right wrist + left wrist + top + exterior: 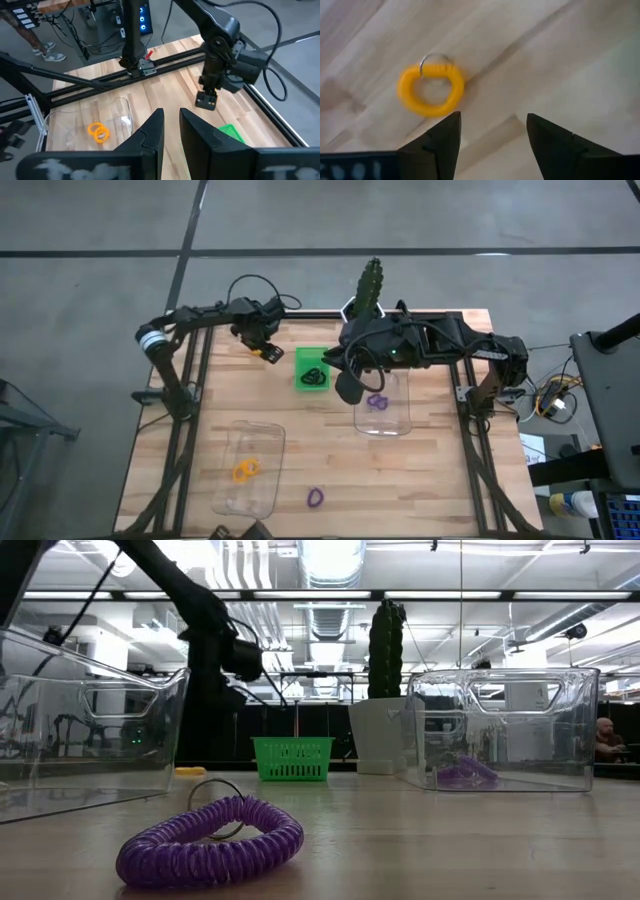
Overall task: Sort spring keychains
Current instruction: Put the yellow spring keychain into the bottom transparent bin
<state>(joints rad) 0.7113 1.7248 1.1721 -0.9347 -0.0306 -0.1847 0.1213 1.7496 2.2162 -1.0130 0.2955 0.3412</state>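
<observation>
My left gripper [266, 346] is open and hovers over the far left of the table. An orange keychain [431, 90] lies flat on the wood just ahead of its fingertips, untouched. My right gripper [171, 120] is shut and empty, above the right edge of the green tray [312, 370], which holds black keychains. Purple keychains [377, 401] lie in the right clear box [384, 420]. Orange keychains [245, 470] lie in the left clear box [247, 468]. One purple keychain [315, 497] lies on the bare wood near the near edge.
A potted cactus [369, 288] stands at the far edge behind the right arm. Black frame rails run along both sides of the table. Bare wood lies between the two boxes. In the low view the loose purple keychain [210, 840] is close to the camera.
</observation>
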